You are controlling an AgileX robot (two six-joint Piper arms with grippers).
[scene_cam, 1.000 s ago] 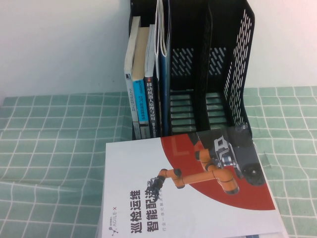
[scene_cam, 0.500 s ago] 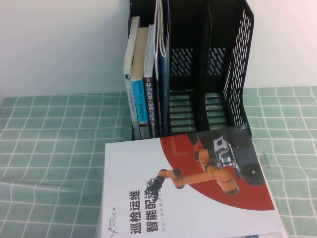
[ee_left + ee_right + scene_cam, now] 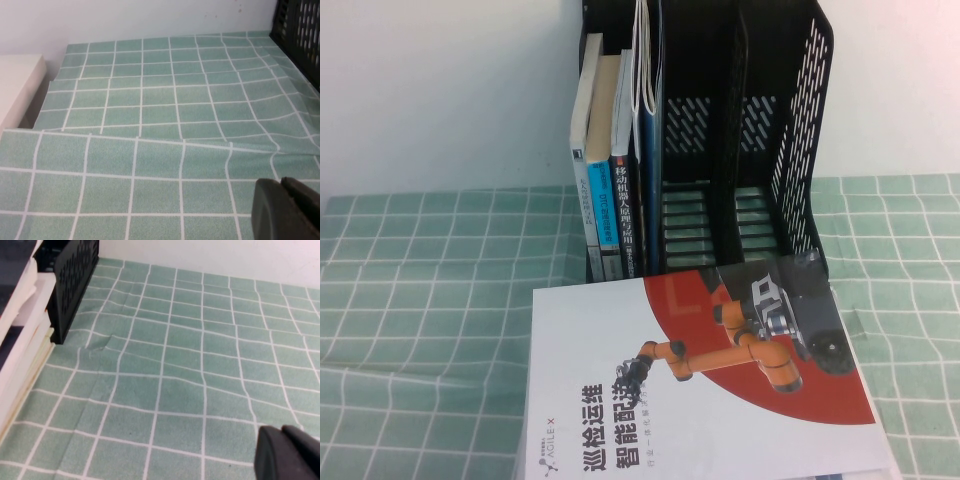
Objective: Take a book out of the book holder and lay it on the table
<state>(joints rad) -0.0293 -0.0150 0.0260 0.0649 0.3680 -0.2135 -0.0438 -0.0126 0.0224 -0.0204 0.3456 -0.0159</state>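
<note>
The black book holder (image 3: 800,150) stands upright at the back of the table (image 3: 420,300). The book (image 3: 650,170), thin and dark blue, stands on edge in the holder beside the smaller thick books (image 3: 605,190) at its left end. The two compartments to the right hold nothing. Neither arm shows in the high view. My left gripper (image 3: 281,181) is shut and empty, low over the green cloth, with the holder's wall (image 3: 300,30) far off to one side. My right gripper (image 3: 281,430) is also shut and empty over the cloth, well away from the holder's corner (image 3: 75,275).
A white-and-red book (image 3: 700,400) picturing an orange robot arm lies flat in front of the holder, over its base. Its pale page edges (image 3: 20,345) show in the right wrist view. The cloth is wrinkled. A pale ledge (image 3: 15,85) borders the table's left end.
</note>
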